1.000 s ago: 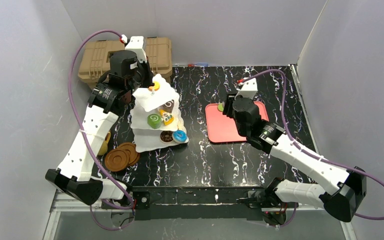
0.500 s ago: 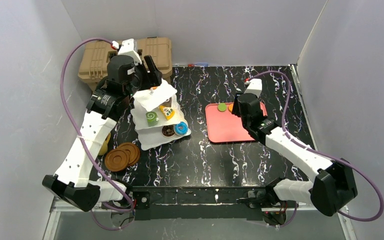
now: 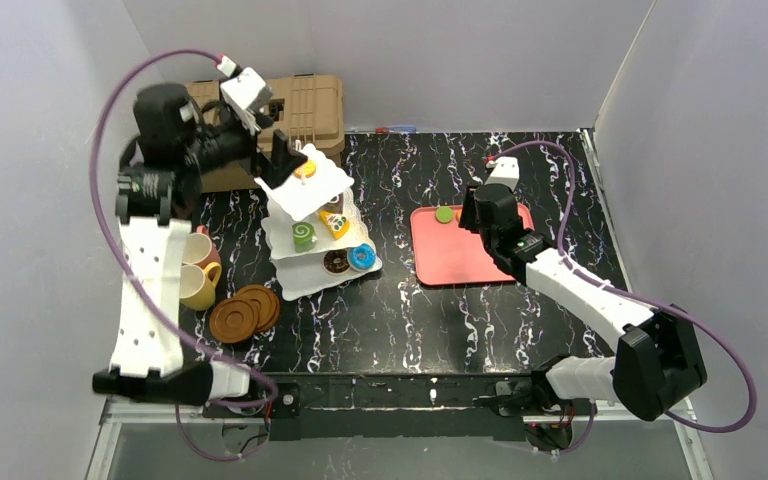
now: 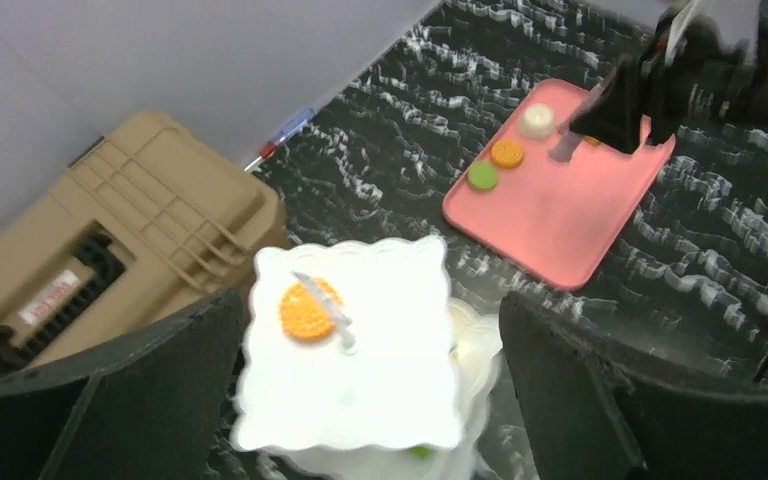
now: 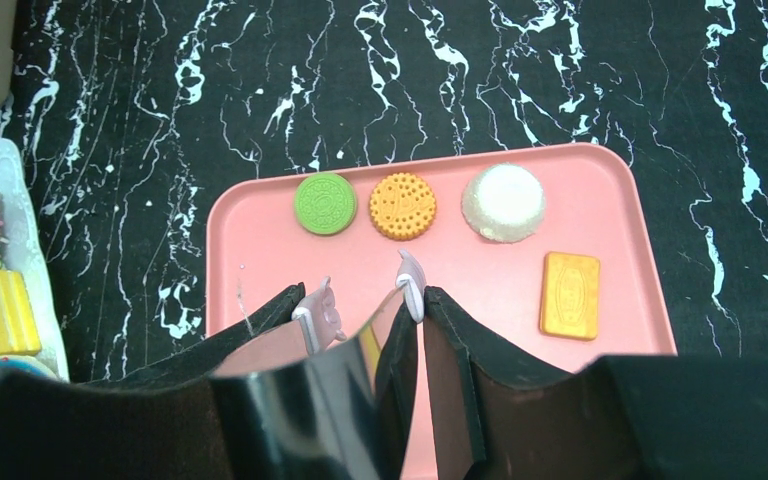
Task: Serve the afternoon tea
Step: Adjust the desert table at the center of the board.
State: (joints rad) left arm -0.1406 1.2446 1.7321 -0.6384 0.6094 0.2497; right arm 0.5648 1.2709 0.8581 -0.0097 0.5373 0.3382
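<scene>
The left end effector (image 4: 360, 400) has let go and spread wide above the tiered stand (image 3: 312, 225). An orange biscuit (image 4: 305, 310) now tops the stand. The right end effector (image 5: 360, 300) hovers half-open, holding metal tongs, over the pink tray (image 5: 610, 300).

top: high behind arms, looks down on whole surface (image 3: 520, 300) | left wrist: above stand (image 4: 348, 360), faces tray (image 4: 560, 205) | right wrist: close over tray (image 5: 260, 230) | shared: tray, stand

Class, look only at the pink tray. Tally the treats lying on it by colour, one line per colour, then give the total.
On the pink tray:
Green round biscuit: 1
Orange round biscuit: 1
White dome cake: 1
Yellow-orange rectangular biscuit: 1
Total: 4
</scene>
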